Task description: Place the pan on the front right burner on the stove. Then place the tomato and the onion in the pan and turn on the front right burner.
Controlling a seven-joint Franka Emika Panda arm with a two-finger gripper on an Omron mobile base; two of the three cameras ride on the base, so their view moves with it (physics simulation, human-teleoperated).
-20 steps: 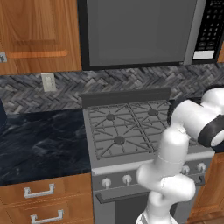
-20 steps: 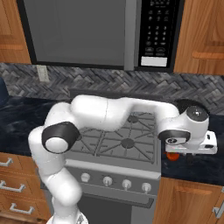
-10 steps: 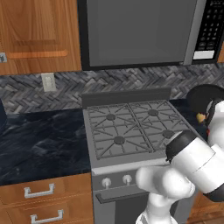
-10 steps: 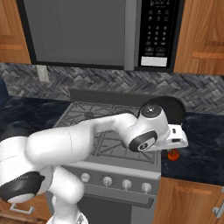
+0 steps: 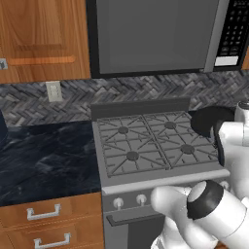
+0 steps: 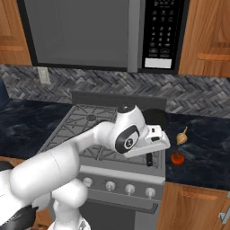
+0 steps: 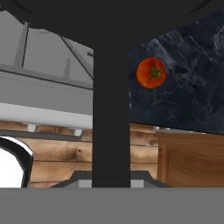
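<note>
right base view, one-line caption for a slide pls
Arm's pincer shut on the pan handle, at the stove's right edge; onion and tomato wait on the counter.

A home kitchen: gas stove (image 5: 160, 146), microwave (image 5: 160, 34) above, dark counter (image 5: 44, 160), wooden cabinets (image 5: 44, 39).

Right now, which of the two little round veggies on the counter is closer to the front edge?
The red tomato. It sits nearer the counter's front edge, while the tan onion lies behind it, closer to the wall.
</note>
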